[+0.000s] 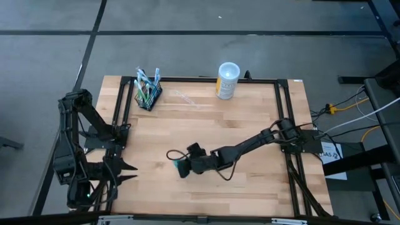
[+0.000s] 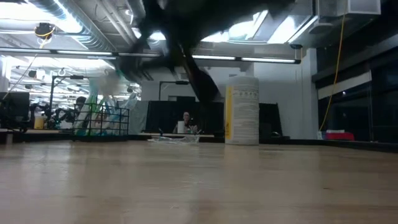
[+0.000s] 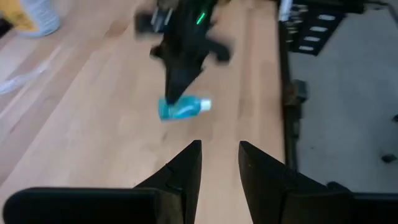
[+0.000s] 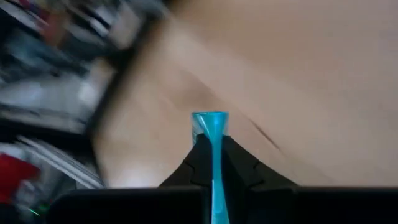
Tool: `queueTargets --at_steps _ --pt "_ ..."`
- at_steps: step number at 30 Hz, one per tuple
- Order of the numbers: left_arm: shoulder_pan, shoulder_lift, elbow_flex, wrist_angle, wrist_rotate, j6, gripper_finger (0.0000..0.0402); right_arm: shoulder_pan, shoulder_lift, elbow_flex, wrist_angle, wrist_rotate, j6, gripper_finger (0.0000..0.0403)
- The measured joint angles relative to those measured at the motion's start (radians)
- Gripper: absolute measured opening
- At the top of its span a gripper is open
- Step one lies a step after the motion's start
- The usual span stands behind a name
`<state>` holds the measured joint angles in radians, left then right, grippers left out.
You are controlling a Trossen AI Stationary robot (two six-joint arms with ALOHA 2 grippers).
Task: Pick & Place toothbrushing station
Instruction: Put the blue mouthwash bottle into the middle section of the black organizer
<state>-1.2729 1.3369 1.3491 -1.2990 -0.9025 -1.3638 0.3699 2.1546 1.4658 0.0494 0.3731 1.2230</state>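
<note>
The toothbrushing station [image 1: 148, 91] is a small black holder with several toothbrushes standing upright in it. It rests on the table's far left part and also shows in the low view [image 2: 102, 121]. My right gripper [image 1: 183, 167] is over the middle of the table, shut on a small teal tube with a white cap [image 3: 183, 109]. My left gripper [image 3: 219, 155] stands open by the table's left edge, with nothing between its fingers. My right gripper pinches the teal tube between its two fingers on its flat sides [image 4: 214, 149], away from the white cap [image 3: 206, 104]. The fingers slant down from the table's right side. One end of the tube [image 4: 209, 119] sticks out past the fingertips. The low view shows no tube on the table.
A white-and-yellow canister [image 1: 227, 80] stands upright at the table's far edge, right of the station. A clear plastic wrapper [image 1: 187, 99] lies between them. Black frame rails [image 1: 282, 112] run along the table's sides. Bare wood lies near the front edge.
</note>
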Motion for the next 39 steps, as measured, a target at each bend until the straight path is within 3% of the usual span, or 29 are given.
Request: queueTargets --at_steps 6,12,14,20,25,34,36,39 --pt "0.0 0.0 -0.021 -0.169 -0.027 -0.281 0.0105 0.005 -0.096 0.079 0.151 0.231 -0.287 0.0012" --pt "0.004 0.0 -0.092 -0.183 -0.333 -0.651 0.0132 0.007 -0.153 0.18 0.228 0.286 -0.664 0.0012" --pt "0.015 -0.002 -0.124 -0.117 -0.452 -0.707 0.0146 0.007 -0.152 0.211 0.232 0.284 -0.748 0.0012" --pt "0.07 -0.017 -0.206 0.117 -0.657 -0.703 0.0189 0.001 -0.154 0.264 0.326 0.262 -0.916 0.0012" --pt "0.122 -0.016 -0.229 0.141 -0.669 -0.709 0.02 -0.004 -0.154 0.267 0.515 0.194 -0.998 0.0012" --pt "0.219 -0.015 -0.229 0.146 -0.67 -0.614 0.0184 -0.018 -0.156 0.267 0.732 0.153 -1.026 0.0012" --pt "0.232 -0.015 -0.219 0.144 -0.668 -0.532 0.0187 -0.023 -0.156 0.267 0.762 0.142 -1.026 0.0012" --pt "0.238 -0.014 -0.154 0.168 -0.663 -0.177 0.0195 -0.03 -0.156 0.267 0.782 0.14 -1.025 0.0012"
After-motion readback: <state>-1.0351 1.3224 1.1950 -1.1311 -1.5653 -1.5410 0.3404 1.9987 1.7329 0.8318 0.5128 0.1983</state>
